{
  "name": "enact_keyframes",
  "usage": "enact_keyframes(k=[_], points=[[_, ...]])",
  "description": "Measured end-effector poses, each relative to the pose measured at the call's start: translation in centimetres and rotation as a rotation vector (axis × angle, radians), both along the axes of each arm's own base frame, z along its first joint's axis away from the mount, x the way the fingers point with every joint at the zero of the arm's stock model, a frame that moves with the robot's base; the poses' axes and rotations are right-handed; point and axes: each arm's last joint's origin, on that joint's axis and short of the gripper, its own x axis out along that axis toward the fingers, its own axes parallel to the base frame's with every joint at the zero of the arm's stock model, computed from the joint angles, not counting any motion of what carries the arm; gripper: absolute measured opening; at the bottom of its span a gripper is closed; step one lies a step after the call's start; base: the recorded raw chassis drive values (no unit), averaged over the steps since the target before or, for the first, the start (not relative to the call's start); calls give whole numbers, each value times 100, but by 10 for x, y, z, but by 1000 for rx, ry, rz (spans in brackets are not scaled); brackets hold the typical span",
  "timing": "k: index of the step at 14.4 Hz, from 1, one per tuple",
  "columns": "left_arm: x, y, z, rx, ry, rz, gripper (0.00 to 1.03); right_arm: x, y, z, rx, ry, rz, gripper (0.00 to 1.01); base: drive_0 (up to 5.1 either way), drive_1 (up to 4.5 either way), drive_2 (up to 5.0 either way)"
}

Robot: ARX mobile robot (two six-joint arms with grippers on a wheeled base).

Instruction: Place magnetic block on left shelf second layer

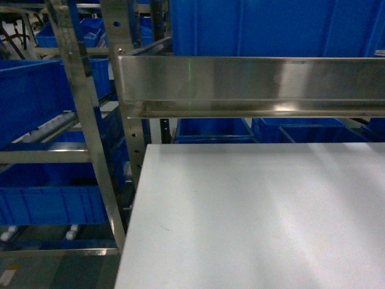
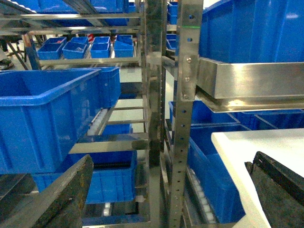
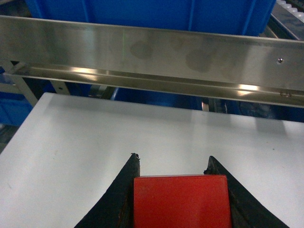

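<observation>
White table (image 1: pixel 252 217) fills our head view, no arms showing. Our left gripper (image 2: pixel 166 190), jaws wide and holding nothing, faces the left shelf (image 2: pixel 118 145). Our right gripper (image 3: pixel 173 166) clamps the red block (image 3: pixel 180 202) above the table; placing remains.

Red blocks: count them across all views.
1. The red block sits between the right gripper fingers, above the white table. None show in the head or left wrist views; bins may hide others.
</observation>
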Motion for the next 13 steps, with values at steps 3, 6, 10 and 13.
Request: enact_keyframes(k=[3, 6, 10, 13], points=[[0, 0, 0, 0, -2, -1, 98, 0, 0, 0, 0, -3, -2, 33, -505, 240, 240], [0, 0, 0, 0, 1, -1, 98, 0, 0, 0, 0, -3, -1, 33, -501, 244, 244], [0, 0, 0, 0, -2, -2, 98, 0, 0, 1, 0, -7, -1, 33, -498, 247, 247], [0, 0, 0, 0, 0, -2, 98, 0, 0, 0, 0, -2, 0, 33, -506, 239, 239]])
